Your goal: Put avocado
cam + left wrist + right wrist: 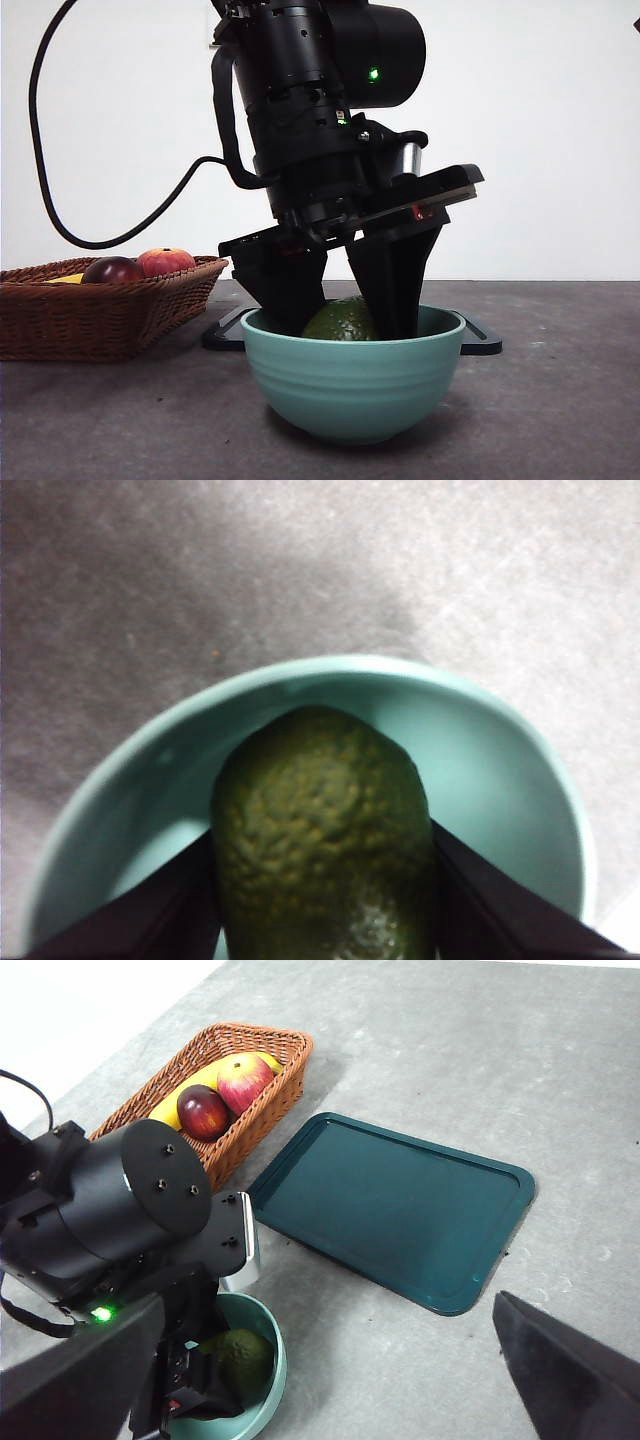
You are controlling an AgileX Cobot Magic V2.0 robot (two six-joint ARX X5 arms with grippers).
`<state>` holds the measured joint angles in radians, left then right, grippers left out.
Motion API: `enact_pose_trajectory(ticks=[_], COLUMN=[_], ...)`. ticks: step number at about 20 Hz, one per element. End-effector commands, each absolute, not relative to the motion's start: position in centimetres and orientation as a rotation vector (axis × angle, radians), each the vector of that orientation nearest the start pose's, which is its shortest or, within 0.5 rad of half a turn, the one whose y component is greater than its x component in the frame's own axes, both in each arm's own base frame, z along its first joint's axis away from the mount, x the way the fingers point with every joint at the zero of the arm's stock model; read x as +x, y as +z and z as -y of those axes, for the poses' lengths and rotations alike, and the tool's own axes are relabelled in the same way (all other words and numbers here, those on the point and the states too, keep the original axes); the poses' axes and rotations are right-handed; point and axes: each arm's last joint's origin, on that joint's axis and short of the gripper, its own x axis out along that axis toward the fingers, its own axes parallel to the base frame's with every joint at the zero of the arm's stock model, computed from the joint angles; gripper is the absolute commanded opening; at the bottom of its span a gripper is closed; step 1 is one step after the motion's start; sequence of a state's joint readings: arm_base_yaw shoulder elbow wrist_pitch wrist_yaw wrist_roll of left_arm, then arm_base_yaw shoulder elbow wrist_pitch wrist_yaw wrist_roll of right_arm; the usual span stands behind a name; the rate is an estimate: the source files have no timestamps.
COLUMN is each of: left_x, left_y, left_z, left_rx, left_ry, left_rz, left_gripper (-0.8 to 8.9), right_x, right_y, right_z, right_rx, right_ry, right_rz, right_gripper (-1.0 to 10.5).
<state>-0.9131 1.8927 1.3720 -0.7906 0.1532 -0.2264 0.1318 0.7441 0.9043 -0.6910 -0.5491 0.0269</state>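
While the left claw (345, 300) reaches down into the teal bowl (352, 385), its two black jaws press against either side of the avocado (325, 840), so it is clenched on the fruit. The avocado sits low between the jaws, inside the bowl's rim; whether it rests on the bowl's floor or hangs just above it cannot be told, since the bowl wall hides its underside in the front view and the fruit itself blocks the left wrist view.

Judging by this, the step in hand is either the placing of the avocado into the bowl or its lifting out; the task sentence does not name a destination. If it is placing, the next move calls for spreading the jaws and rising straight up, clear of the rim.

Beyond the claw lies a dark green tray (395, 1205) on the counter (560, 1080), and beside that a wicker basket (215, 1085) with other fruit. The right claw (330, 1380) waits high above, jaws wide apart and holding nothing; only their tips show.
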Motion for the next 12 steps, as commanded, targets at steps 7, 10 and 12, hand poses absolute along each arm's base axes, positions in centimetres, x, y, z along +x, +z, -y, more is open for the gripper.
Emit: enact_pose_trajectory(ticks=[7,10,12], left_x=[22.4,22.4,22.4], left_y=[18.9,19.2,20.2], left_z=[30.3,30.3,30.3], left_rx=[0.344,0.341,0.329], left_ry=[-0.740,-0.743,-0.753], left_rz=[-1.345,-1.338,-1.314], left_gripper=[4.18,4.71,4.71], right_x=[13.5,13.5,13.5], right_y=[33.9,33.9,33.9], right_z=[-3.4,-3.4,-3.4], right_rx=[0.131,0.131,0.131], right_ry=[0.665,0.665,0.665], right_rz=[-0.518,-0.518,-0.518], right_gripper=[5.5,5.5,5.5])
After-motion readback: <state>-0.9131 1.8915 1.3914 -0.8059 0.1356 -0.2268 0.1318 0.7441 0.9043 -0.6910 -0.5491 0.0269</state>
